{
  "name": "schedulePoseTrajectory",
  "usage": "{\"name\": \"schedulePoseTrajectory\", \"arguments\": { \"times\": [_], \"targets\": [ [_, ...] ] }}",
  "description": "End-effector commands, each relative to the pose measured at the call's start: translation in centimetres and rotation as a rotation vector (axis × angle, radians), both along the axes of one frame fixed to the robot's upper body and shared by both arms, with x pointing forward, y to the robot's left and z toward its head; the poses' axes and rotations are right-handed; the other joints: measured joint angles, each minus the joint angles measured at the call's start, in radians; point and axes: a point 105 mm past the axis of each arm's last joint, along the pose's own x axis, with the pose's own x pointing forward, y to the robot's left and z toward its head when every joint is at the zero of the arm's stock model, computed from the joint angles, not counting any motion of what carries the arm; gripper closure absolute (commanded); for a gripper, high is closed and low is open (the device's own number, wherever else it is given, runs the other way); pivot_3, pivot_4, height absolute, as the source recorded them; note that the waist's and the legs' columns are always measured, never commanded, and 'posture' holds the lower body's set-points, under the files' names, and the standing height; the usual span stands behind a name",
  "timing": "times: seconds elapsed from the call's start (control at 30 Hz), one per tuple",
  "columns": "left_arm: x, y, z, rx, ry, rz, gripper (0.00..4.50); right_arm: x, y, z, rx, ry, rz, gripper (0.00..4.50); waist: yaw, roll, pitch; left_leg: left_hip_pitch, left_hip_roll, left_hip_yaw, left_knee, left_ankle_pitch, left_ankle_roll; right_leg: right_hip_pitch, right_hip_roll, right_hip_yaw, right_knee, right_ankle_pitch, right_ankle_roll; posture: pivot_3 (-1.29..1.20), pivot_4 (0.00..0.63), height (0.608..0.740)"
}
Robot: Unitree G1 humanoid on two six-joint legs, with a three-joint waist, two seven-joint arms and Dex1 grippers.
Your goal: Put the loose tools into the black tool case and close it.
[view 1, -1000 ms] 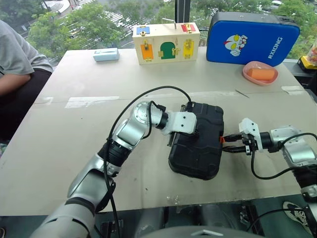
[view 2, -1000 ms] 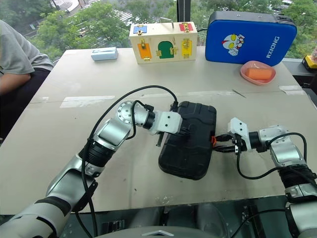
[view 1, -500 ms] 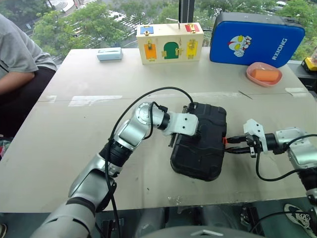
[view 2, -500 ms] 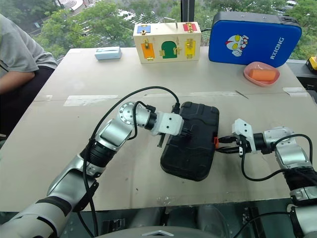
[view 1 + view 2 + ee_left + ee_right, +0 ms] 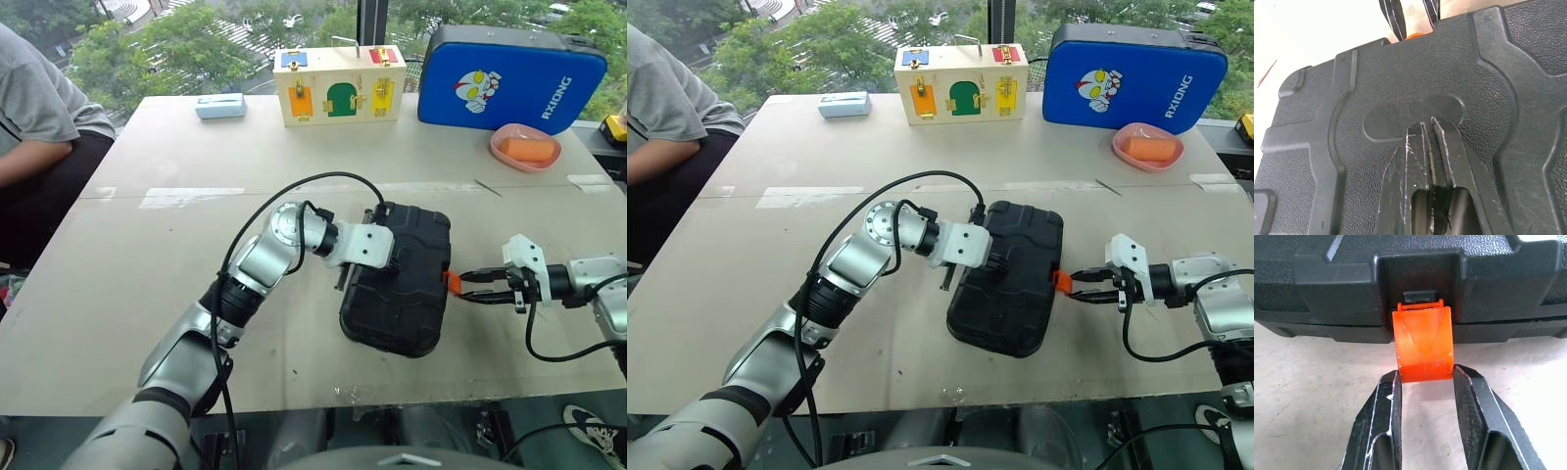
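The black tool case (image 5: pixel 397 292) lies closed on the surface (image 5: pixel 147 264), its ribbed lid up. The left gripper (image 5: pixel 1430 128) rests on top of the case, its 2 fingers pressed together against the lid. On the case's right edge, the orange latch (image 5: pixel 1422 342) sticks out flat, and the right gripper (image 5: pixel 1423 377) pinches the latch's outer end between its 2 fingers.
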Motion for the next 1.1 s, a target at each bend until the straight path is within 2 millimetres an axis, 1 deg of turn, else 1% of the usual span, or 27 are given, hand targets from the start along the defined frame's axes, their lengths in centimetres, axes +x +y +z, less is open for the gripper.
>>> {"name": "schedulePoseTrajectory", "arguments": {
  "times": [0.03,0.1,0.17,0.2,0.23,0.27,0.3,0.4,0.47,0.5,0.53,0.63,0.7,0.83,0.97,1.1],
  "targets": [
    [-0.7,1.7,-5.7,0.199,0.141,0.031,4.5,0.3,0.7,2.7,0.056,-0.089,0.008,3.88,-0.001,0.0,0.0,0.0,0.0,0.0,0.0,0.0,0.0,0.0,0.0,0.0,0.0,0.0,0.0,0.0,0.15,0.735],
    [-0.7,1.7,-5.7,0.199,0.139,0.029,4.5,0.4,0.9,2.5,0.031,-0.113,0.0,3.88,-0.001,0.0,0.0,0.0,0.0,0.0,0.0,0.0,0.0,0.0,0.0,0.0,0.0,0.0,0.0,0.0,0.15,0.735],
    [-0.7,1.6,-5.7,0.198,0.138,0.027,4.5,0.1,0.9,2.1,0.01,-0.086,0.008,2.86,-0.003,0.0,0.0,0.0,0.0,0.0,0.0,0.0,0.0,0.0,0.0,0.0,0.0,0.0,0.0,0.0,0.15,0.735],
    [-0.7,1.6,-5.7,0.197,0.137,0.027,4.5,0.2,0.8,2.0,-0.004,-0.106,-0.002,2.59,-0.003,0.0,0.0,0.0,0.0,0.0,0.0,0.0,0.0,0.0,0.0,0.0,0.0,0.0,0.0,0.0,0.15,0.735],
    [-0.7,1.5,-5.6,0.195,0.137,0.026,4.5,0.2,0.6,2.0,-0.015,-0.105,-0.017,2.2,-0.002,0.001,0.0,0.0,0.0,0.0,0.0,0.0,0.0,0.0,0.0,0.0,0.0,0.0,0.0,0.0,0.15,0.735],
    [-0.7,1.5,-5.7,0.194,0.137,0.025,4.5,0.1,0.5,2.1,-0.018,-0.098,-0.02,1.71,0.0,0.001,0.0,0.0,0.0,0.0,0.0,0.0,0.0,0.0,0.0,0.0,0.0,0.0,0.0,0.0,0.15,0.735],
    [-0.7,1.5,-5.7,0.193,0.137,0.025,4.5,-0.2,0.3,2.2,-0.02,-0.09,-0.014,1.42,0.002,0.001,0.0,0.0,0.0,-0.001,0.0,0.0,0.0,0.0,0.0,-0.001,0.0,0.0,0.0,0.0,0.15,0.735],
    [-0.8,1.2,-5.7,0.188,0.137,0.02,4.5,-0.3,-0.6,2.6,-0.049,-0.094,-0.039,1.42,0.007,0.001,0.0,-0.001,-0.001,-0.002,0.0,0.0,0.0,0.0,0.0,-0.002,-0.002,0.0,0.0,0.0,0.15,0.735],
    [-0.8,1.0,-5.7,0.183,0.138,0.017,4.5,-0.1,-1.1,2.3,-0.073,-0.094,-0.056,2.01,0.007,0.001,0.0,-0.001,-0.001,-0.002,0.0,0.0,0.0,0.0,0.0,-0.002,-0.002,0.0,0.0,0.0,0.15,0.735],
    [-0.8,0.9,-5.7,0.181,0.138,0.015,4.5,-0.1,-1.3,2.1,-0.086,-0.095,-0.058,2.2,0.006,0.001,0.0,-0.001,-0.001,-0.002,0.0,0.0,0.0,0.0,0.0,-0.002,-0.002,0.0,0.0,0.0,0.15,0.735],
    [-0.8,0.8,-5.6,0.18,0.137,0.015,4.5,-0.1,-1.4,1.8,-0.101,-0.096,-0.058,2.64,0.007,0.001,0.0,-0.001,-0.001,-0.002,0.0,0.0,0.0,0.001,0.0,-0.002,-0.002,0.0,0.0,0.0,0.15,0.735],
    [-0.7,0.5,-5.5,0.175,0.135,0.011,4.5,0.1,-1.3,1.2,-0.124,-0.102,-0.055,3.72,0.01,0.001,0.0,0.0,-0.001,-0.003,0.0,0.0,0.0,0.004,0.0,-0.002,-0.004,0.0,0.0,0.0,0.15,0.735],
    [-0.6,0.4,-5.5,0.174,0.133,0.009,4.5,0.1,-0.8,0.8,-0.13,-0.105,-0.043,4.49,0.014,0.001,0.0,0.0,-0.001,-0.003,0.0,0.0,0.0,0.004,-0.001,-0.002,-0.005,0.0,0.0,0.0,0.15,0.735],
    [-0.6,0.3,-5.4,0.173,0.131,0.007,4.5,0.1,0.1,0.2,-0.139,-0.118,-0.016,4.49,0.023,0.001,0.0,0.0,-0.001,-0.004,0.0,0.0,0.0,0.004,0.0,-0.002,-0.005,0.0,0.0,0.0,0.15,0.735],
    [-0.6,0.2,-5.5,0.173,0.131,0.002,4.5,0.2,1.4,-0.4,-0.146,-0.139,0.015,4.49,0.023,0.001,0.0,0.0,-0.001,-0.004,0.0,0.0,0.0,0.004,0.0,-0.003,-0.005,0.0,0.0,0.0,0.15,0.735],
    [-0.6,-0.1,-5.5,0.169,0.132,-0.002,4.5,0.2,2.9,-0.1,-0.102,-0.149,0.03,4.49,0.024,0.001,0.0,0.0,-0.002,-0.004,0.0,0.0,0.0,0.004,0.0,-0.003,-0.005,0.0,0.0,0.0,0.15,0.735]
  ]
}}
